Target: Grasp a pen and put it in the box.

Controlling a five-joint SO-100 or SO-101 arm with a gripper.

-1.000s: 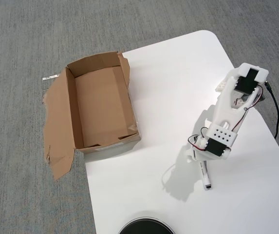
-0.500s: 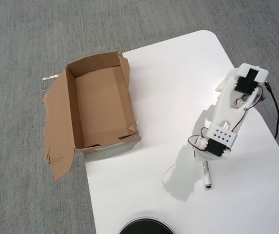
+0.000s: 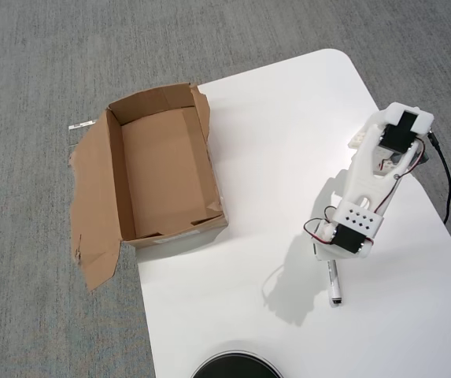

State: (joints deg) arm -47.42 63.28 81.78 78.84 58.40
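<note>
On the left, the box (image 3: 164, 177) sits open at the table's (image 3: 272, 118) left edge, its torn flaps spread over the carpet (image 3: 28, 63). To the right, my gripper (image 3: 325, 258) points down over the pen (image 3: 334, 285), which lies on the table; the fingers are closed on the pen.

Bare white table (image 3: 264, 150) between arm and box (image 3: 115, 181), box open on top, low walls, nothing inside

The arm's wrist hides the pen's (image 3: 334, 285) upper half; a dark round object (image 3: 235, 366) is cut off at the bottom edge.
</note>
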